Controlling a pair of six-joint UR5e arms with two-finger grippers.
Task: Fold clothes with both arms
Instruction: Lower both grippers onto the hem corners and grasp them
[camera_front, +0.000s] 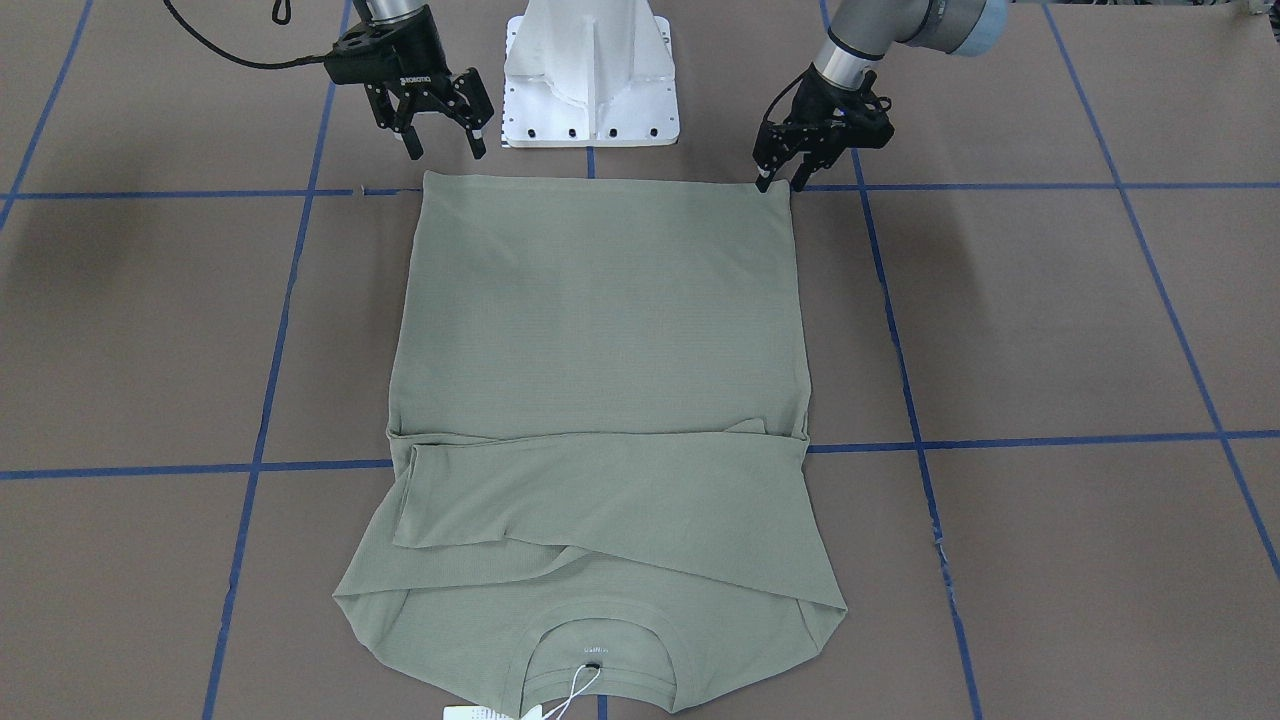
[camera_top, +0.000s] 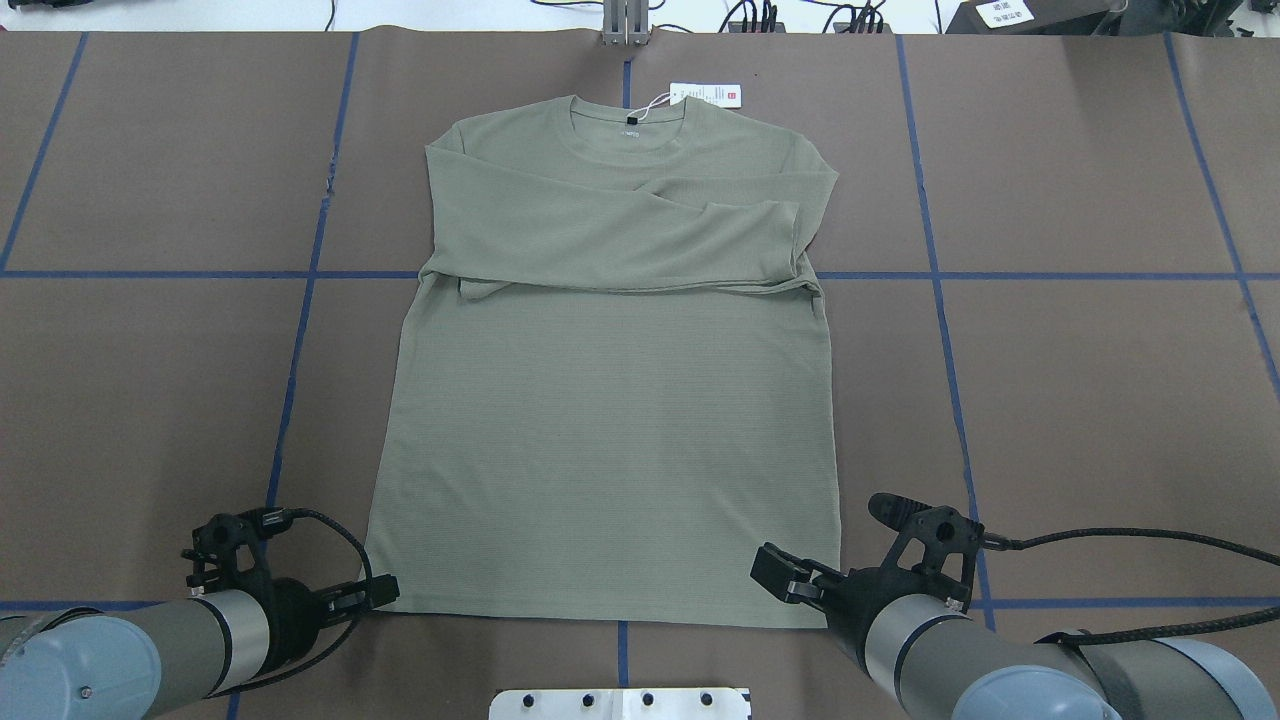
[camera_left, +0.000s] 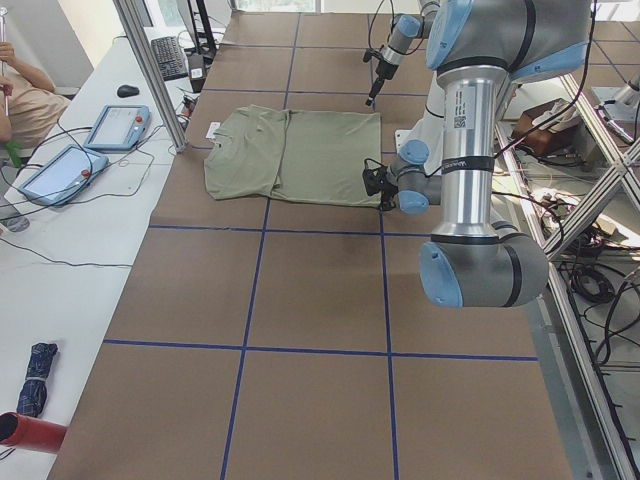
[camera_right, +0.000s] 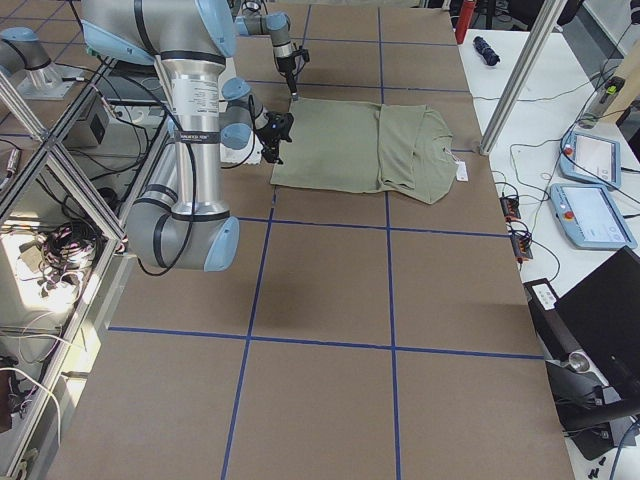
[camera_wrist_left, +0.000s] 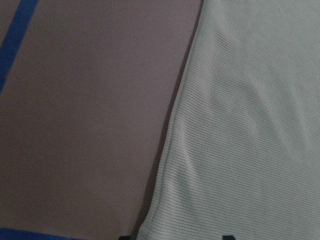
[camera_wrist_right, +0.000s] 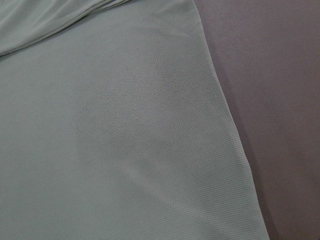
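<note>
Nearest the robot, white pedestal base (camera_front: 590, 90) sits at the tabletop (camera_top: 1080, 400) edge, between the two arms. Left arm (camera_top: 100, 650) is low; left fingers (camera_front: 764, 175) are apart, tips down at the hem corner of the shirt (camera_top: 610, 420) on that side. The wrist view shows the cloth edge lying between the two tips, not pinched. Right arm (camera_top: 1000, 670) is at the other hem corner; right fingers (camera_front: 410, 140) are spread wide and held clear above the brown surface, touching nothing. The sage-green knit shirt lies flat, centred on the tabletop, hem toward the robot and straight along a blue tape line (camera_top: 300, 330) grid. The body panel is smooth. Farther out, both sleeves (camera_top: 620, 235) are folded across the chest, one overlapping the other, with small bunching at the side seams. Beyond them the round collar (camera_top: 630, 125) points away from the robot. Farthest, a white hang tag (camera_top: 705, 93) on its string rests on the tabletop just past the collar.
</note>
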